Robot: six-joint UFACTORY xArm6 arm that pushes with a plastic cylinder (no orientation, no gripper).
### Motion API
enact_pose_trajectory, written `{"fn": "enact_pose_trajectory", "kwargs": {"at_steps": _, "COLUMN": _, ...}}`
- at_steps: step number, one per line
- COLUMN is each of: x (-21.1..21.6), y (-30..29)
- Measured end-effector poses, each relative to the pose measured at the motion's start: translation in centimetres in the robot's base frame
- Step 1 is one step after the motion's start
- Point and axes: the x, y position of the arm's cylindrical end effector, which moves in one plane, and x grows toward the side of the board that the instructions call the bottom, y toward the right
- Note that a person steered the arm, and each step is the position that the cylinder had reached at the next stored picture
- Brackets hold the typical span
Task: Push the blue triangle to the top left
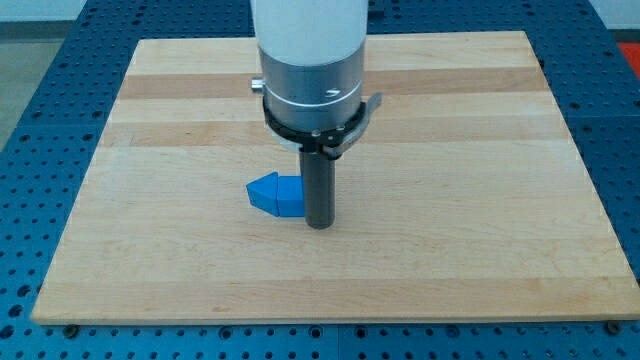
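Observation:
The blue triangle (275,194) lies on the wooden board (150,150), a little below and left of the board's middle. My tip (319,224) rests on the board right against the blue cube's right side, touching or almost touching it. The dark rod rises from the tip into the silver and white arm body at the view's top centre.
The board's edges show on all sides, with a blue perforated table (30,60) around it. A blue cube is also in view, between the triangle and my tip.

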Motion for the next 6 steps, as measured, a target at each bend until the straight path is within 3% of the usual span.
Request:
{"fn": "enact_pose_trajectory", "kwargs": {"at_steps": 2, "x": -1.3, "y": 6.3}}
{"fn": "enact_pose_trajectory", "kwargs": {"at_steps": 3, "x": -3.6, "y": 6.4}}
{"fn": "enact_pose_trajectory", "kwargs": {"at_steps": 6, "x": -3.8, "y": -1.9}}
